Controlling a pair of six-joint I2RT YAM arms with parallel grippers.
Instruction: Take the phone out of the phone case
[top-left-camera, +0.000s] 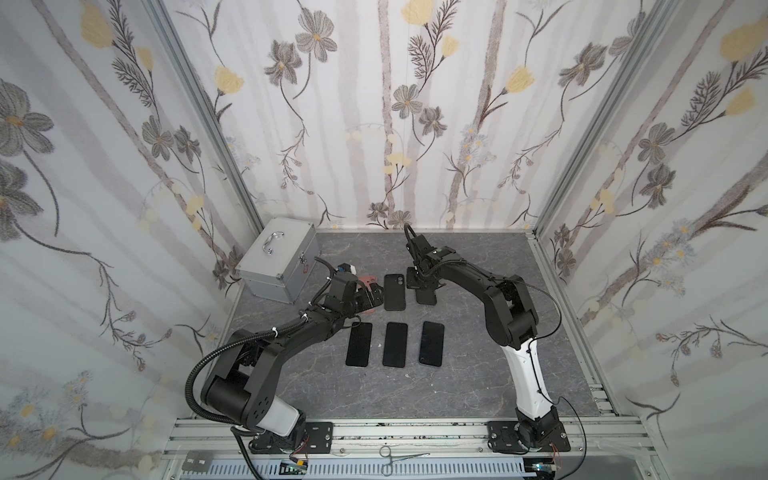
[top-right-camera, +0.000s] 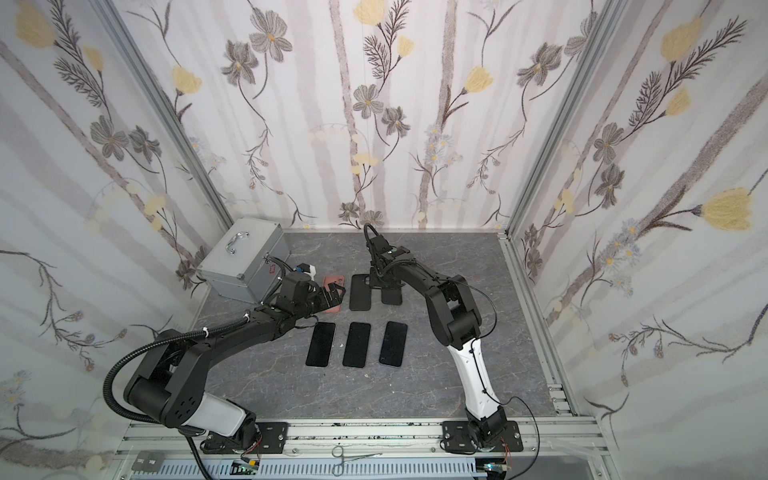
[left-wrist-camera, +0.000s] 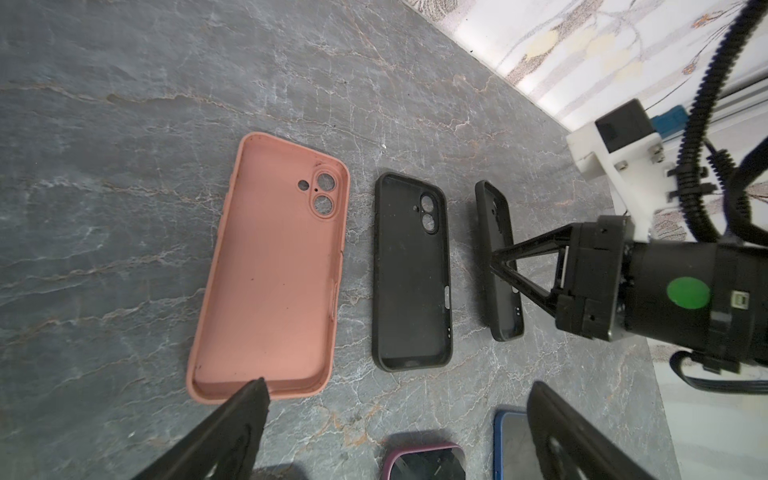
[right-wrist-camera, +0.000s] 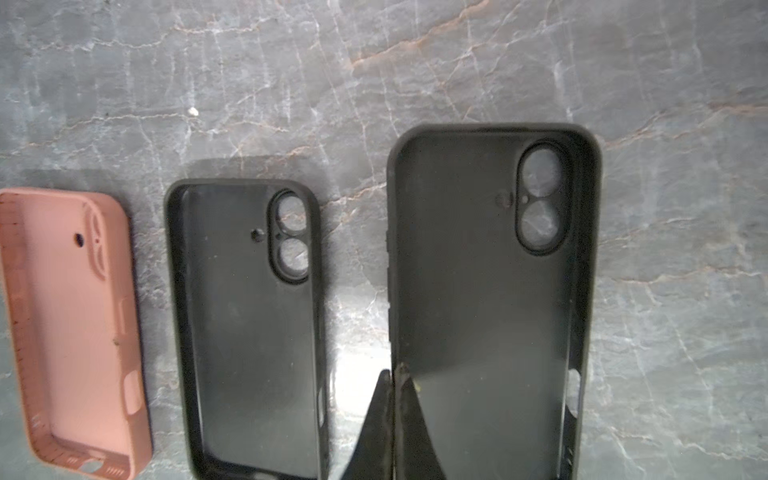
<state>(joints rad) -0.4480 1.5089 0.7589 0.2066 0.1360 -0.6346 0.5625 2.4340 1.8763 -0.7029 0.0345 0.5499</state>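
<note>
Three dark phones lie screen-up in a front row (top-left-camera: 359, 344) (top-left-camera: 395, 344) (top-left-camera: 432, 343). Behind them lie an empty pink case (left-wrist-camera: 270, 270) and an empty black case (left-wrist-camera: 411, 270). A second empty black case (right-wrist-camera: 490, 270) is tilted up on its edge, and my right gripper (right-wrist-camera: 395, 374) is shut on its side wall. In both top views that gripper (top-left-camera: 419, 286) (top-right-camera: 380, 286) stands over the case at the back. My left gripper (left-wrist-camera: 398, 382) is open above the near end of the pink case (top-left-camera: 365, 286), with nothing between its fingers. Phones with a purple rim (left-wrist-camera: 424, 461) and a blue rim (left-wrist-camera: 509, 444) show below it.
A closed silver metal box (top-left-camera: 278, 262) with a handle stands at the back left, close to the left arm. Steel forceps (top-left-camera: 399, 457) lie on the front rail. Flowered walls close in the grey marble table (top-left-camera: 478, 374) on three sides.
</note>
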